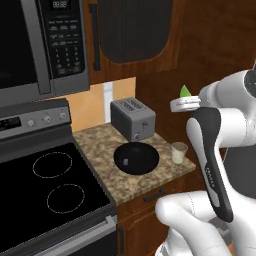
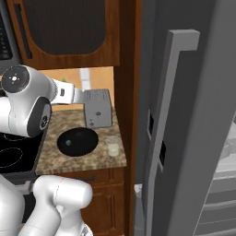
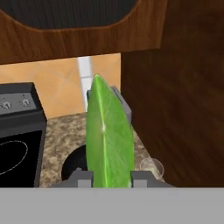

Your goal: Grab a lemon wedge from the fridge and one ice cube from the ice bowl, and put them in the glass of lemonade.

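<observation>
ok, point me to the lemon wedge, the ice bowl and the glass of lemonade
lemon wedge (image 3: 108, 140): hand view, middle of its green face, between the fingers.
ice bowl (image 1: 136, 158): left base view, black inner surface.
glass of lemonade (image 1: 179, 152): left base view, clear side wall.

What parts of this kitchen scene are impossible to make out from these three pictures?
- Ice in the black bowl: one pale speck in the left base view, too small to identify.
- Toaster and bowl: mostly hidden behind the lemon wedge in the hand view.
- Gripper: its jaws are covered by the wedge they clamp.
- Fridge interior: cut off at the right base view's edge.
</observation>
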